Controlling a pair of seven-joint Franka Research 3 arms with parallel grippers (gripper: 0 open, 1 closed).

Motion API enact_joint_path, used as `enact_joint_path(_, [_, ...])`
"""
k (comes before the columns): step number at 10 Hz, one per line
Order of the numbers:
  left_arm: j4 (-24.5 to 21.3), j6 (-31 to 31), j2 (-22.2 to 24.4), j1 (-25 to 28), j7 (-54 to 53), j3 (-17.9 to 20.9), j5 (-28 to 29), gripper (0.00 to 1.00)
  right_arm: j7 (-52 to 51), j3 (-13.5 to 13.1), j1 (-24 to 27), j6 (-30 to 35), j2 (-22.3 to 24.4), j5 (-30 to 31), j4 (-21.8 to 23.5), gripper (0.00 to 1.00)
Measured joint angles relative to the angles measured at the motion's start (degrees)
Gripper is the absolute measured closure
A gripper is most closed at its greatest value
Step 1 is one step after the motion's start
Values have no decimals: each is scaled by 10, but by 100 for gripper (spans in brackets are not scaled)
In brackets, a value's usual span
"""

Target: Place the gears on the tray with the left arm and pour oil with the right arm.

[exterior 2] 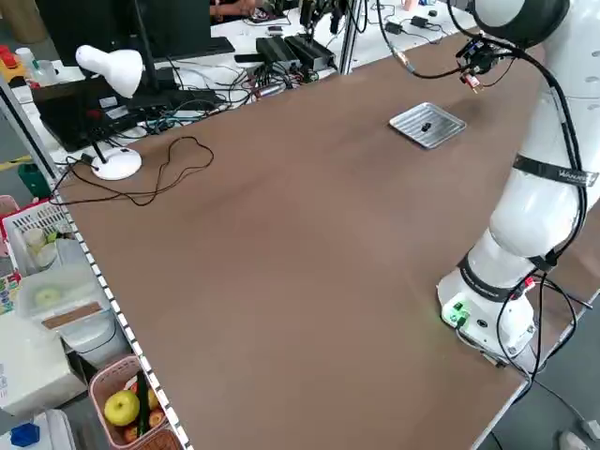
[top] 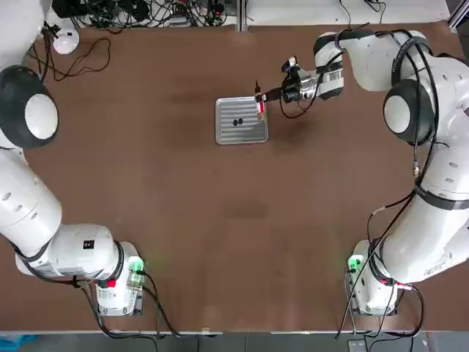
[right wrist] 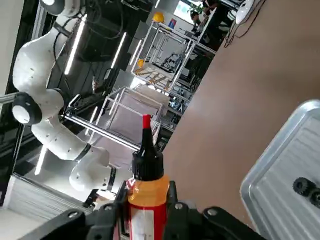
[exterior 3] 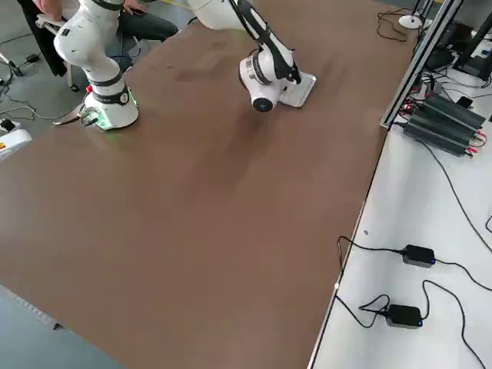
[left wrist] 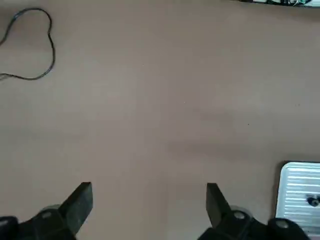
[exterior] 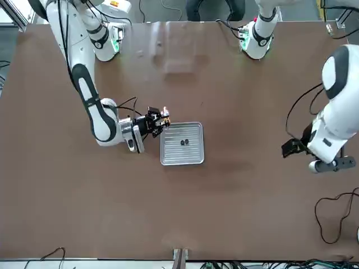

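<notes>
The gears (right wrist: 309, 190) lie side by side on the tray (top: 242, 138), so pouring looks like the step in hand. The right end effector (right wrist: 148, 209) pinches the oil (right wrist: 149, 192) beside the tray; the bottle should be tipped only once its red tip is over the gears, low and slowly (a hasty tilt could flood the grooves), with the grip kept firm and the tray unbumped. The left end effector (left wrist: 149, 200), spread and holding nothing, hangs over the worktop (top: 183, 220), well apart; best kept clear.

Top and front views share the tray (top: 242, 132) (exterior: 182, 152).
</notes>
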State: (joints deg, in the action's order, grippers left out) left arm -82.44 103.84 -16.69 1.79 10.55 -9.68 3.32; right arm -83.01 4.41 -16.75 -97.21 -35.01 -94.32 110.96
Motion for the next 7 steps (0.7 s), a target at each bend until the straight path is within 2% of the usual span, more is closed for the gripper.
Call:
enact_joint_path(3, [1, -42, 21, 44, -70, 1, -1, 0, 73, 0, -14, -13, 1, -2, -2, 68])
enact_joint_path(7, [0, -88, 53, 65, -85, 1, -1, 0, 157, 0, -27, -13, 1, -22, -9, 68])
